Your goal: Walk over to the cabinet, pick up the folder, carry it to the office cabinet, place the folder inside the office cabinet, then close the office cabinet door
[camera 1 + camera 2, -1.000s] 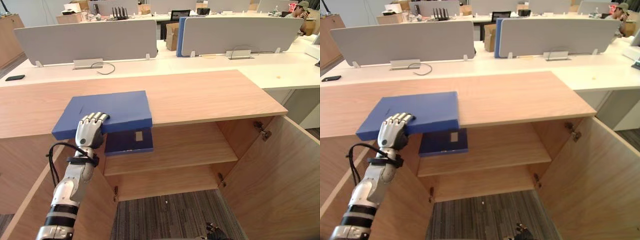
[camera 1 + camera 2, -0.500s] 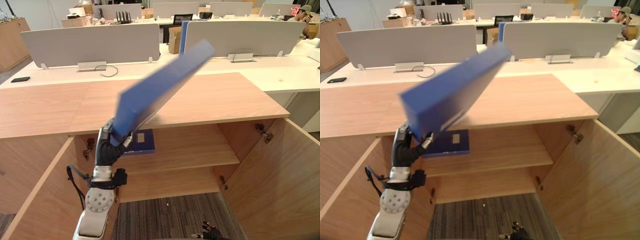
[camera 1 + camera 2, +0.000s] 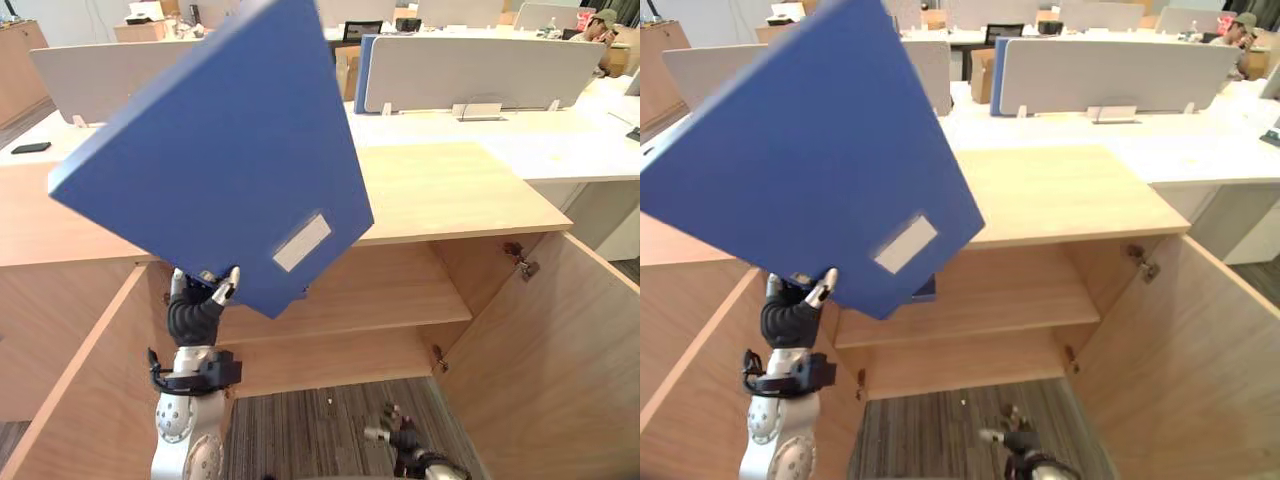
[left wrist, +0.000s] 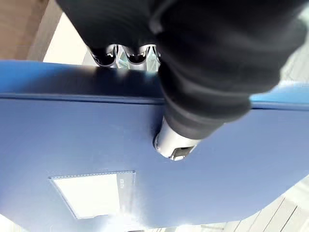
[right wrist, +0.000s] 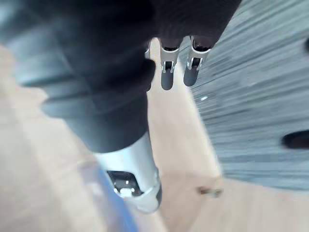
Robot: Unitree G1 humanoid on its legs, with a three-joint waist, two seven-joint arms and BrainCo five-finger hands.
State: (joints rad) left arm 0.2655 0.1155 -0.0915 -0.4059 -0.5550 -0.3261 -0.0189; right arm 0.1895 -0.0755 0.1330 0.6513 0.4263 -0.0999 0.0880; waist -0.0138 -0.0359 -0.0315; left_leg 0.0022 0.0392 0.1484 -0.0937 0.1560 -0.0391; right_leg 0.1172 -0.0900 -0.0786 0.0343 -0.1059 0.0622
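The office cabinet (image 3: 450, 190) is light wood-grain board with a flat top. Both doors stand open; the right door (image 3: 560, 350) is swung towards the robot, exposing 1 horizontal shelf (image 3: 380, 300). Grey striped carpet (image 3: 330, 430) covers the floor below. The blue folder (image 3: 220, 150) is off the cabinet and in the air in front of its left half, tilted, with its broad face towards the head camera. It is a flat rectangular binder with square corners, a smooth matt cover and 1 pale rectangular label pocket (image 3: 301, 243) near the lower edge. The left hand (image 3: 195, 312) grips the folder at that lower edge: the thumb presses on the front face and the fingers wrap over the edge to the back. Judged from its straight faces, the folder is stiff board and will not sag. The smooth cover is likely slippery, and a grip at 1 edge leaves most of the panel free to swing. A hold nearer the spine or the middle of an edge should be steadier. Its weight cannot be told. The right hand (image 3: 400, 438) hangs low over the carpet, fingers straight, holding nothing. A metal hinge (image 3: 522, 260) shows at the right door.
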